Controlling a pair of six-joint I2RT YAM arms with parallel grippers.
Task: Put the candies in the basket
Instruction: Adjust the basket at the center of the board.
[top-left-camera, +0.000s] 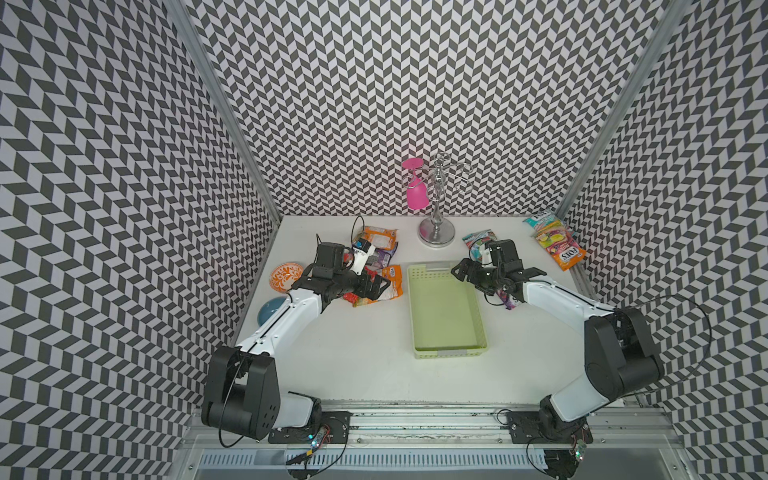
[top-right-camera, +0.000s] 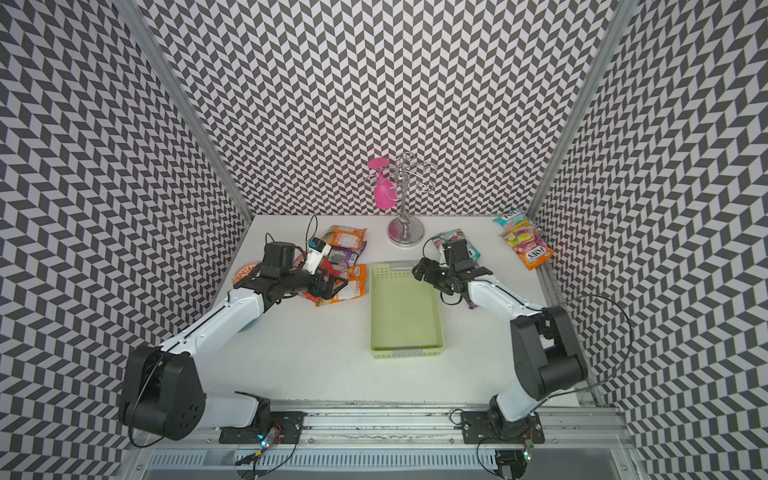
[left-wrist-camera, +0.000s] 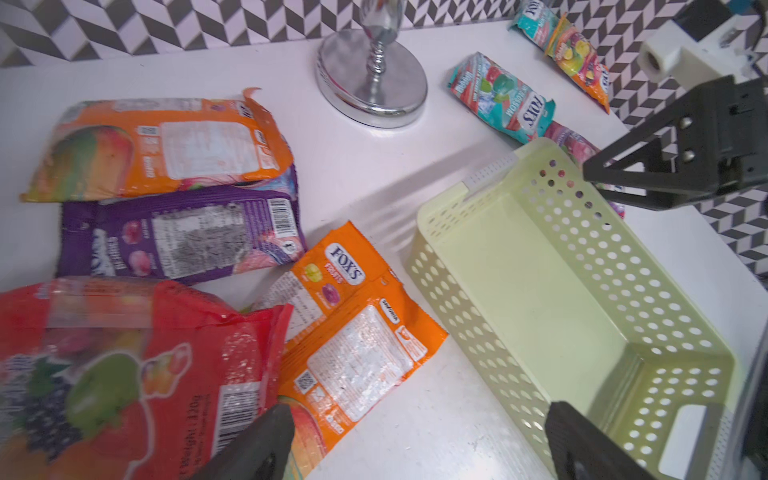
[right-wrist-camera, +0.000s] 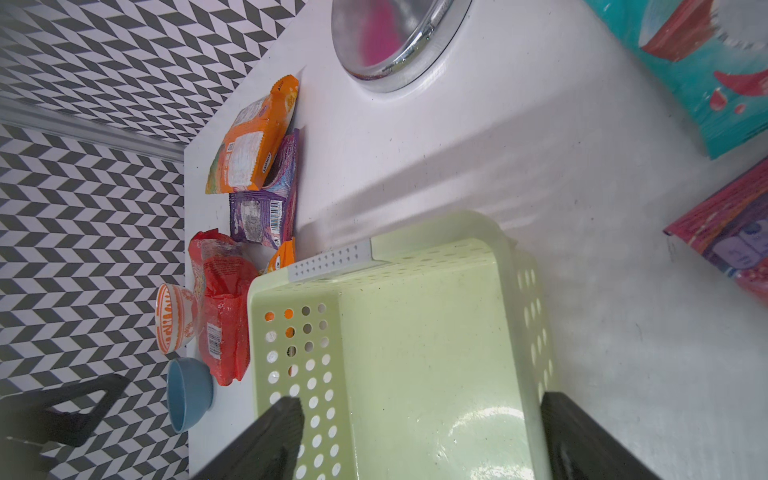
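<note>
While both arms reach inward over the white table, the pale green basket lies flat between them, long axis running away from the robot. Left gripper: jaws spread wide and empty, poised just left of the basket above an orange FOX'S bag; no contact with the wrapping. Right gripper: jaws likewise wide and empty, over the basket's far right corner, the basket floor showing between its fingers in the right wrist view. Candies: all on the table, outside the basket. Left of the basket lie an orange bag nearest its wall, a red bag touching it on the side away from the basket, and, toward the far end, a purple bag partly under an orange mango bag. Right of the basket lie a pink-purple bag just beside its wall, a teal bag beyond the far right corner, and two overlapping corner bags well apart, by the side wall. Beyond the basket's far end stands a chrome rack carrying a pink glass. Well left of the basket, past the bags, sit an orange-patterned bowl and a blue bowl.
</note>
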